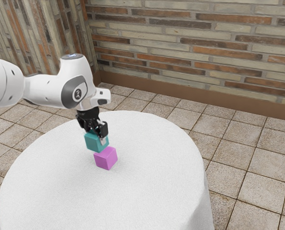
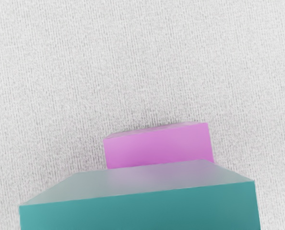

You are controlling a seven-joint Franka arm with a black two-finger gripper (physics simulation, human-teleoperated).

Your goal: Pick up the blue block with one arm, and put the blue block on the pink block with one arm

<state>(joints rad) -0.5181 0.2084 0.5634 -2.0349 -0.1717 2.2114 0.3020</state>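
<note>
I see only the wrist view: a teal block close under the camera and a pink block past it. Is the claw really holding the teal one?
Observer: Yes. In the exterior view the claw is shut on the teal block, one finger on each side.
Operator: Is it lifted or on the table?
Observer: Lifted; it hangs clear of the white table.
Operator: Is it over the pink block?
Observer: Not squarely. It hangs toward the exterior view's left of the pink block.

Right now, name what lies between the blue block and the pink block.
Nothing: the exterior view shows the blue block close above the pink block, gap bare.
</note>
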